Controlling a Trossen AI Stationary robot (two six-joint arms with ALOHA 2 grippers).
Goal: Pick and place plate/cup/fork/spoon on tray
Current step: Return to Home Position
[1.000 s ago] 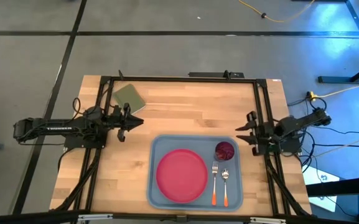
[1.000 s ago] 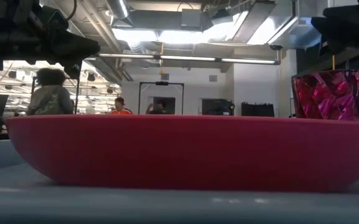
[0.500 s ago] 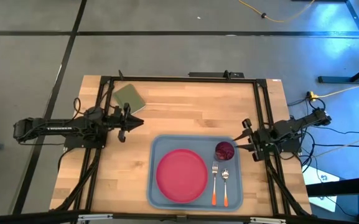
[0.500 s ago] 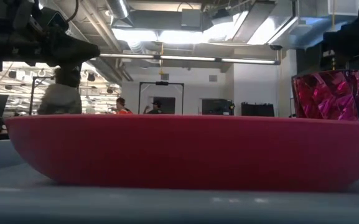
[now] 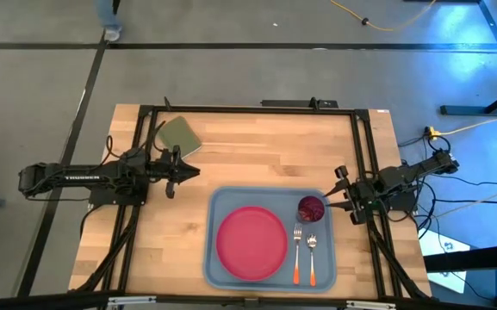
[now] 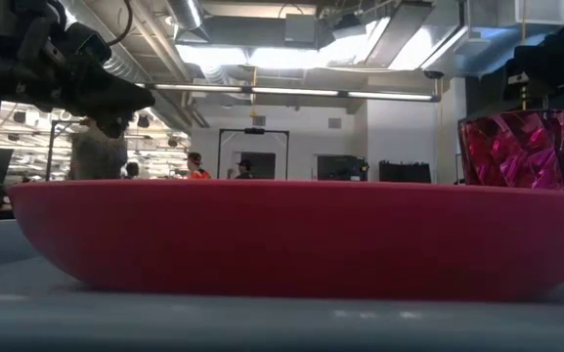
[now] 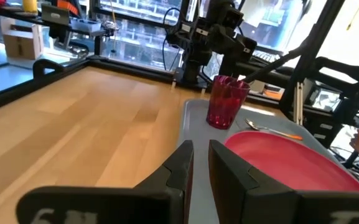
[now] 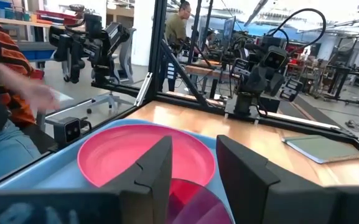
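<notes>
On tray: plate, cup, fork, spoon (both grippers empty, fingers apart).

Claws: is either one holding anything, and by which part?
Nothing is held. Left claw is empty over bare table; right claw stands open beside the cup.

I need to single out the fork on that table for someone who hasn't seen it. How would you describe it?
Find the big light-blue tray on the wooden table. Right of the pink-red plate and below the dark-red cup, two orange-handled utensils lie side by side. The fork is the one nearer the plate, with a tined head; the spoon beside it has an oval bowl.
</notes>
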